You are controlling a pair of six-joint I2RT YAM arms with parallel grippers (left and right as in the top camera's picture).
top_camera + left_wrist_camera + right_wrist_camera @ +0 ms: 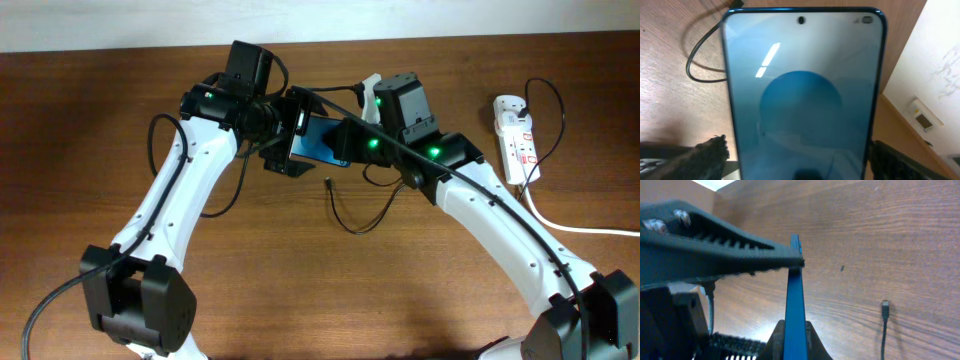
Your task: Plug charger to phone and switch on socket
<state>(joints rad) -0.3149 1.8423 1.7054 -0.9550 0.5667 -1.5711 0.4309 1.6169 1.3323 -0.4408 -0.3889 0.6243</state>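
The phone (318, 140), blue screen lit, is held off the table by my right gripper. My left gripper (290, 140) is open around its long edges; in the left wrist view the phone (800, 90) fills the frame between the fingers of that gripper (800, 160). My right gripper (350, 145) pinches the phone's faces; in the right wrist view the phone (795, 295) shows edge-on between its fingers (795, 340). The charger cable's black plug tip (328, 184) lies free on the wood below, and it also shows in the right wrist view (885, 305). The socket (518, 140) lies at the far right.
The charger cable (360, 222) loops over the table in front of the phone and shows behind the phone in the left wrist view (695, 60). A thick white cord (570, 225) runs from the socket to the right edge. A wall borders the table's far side.
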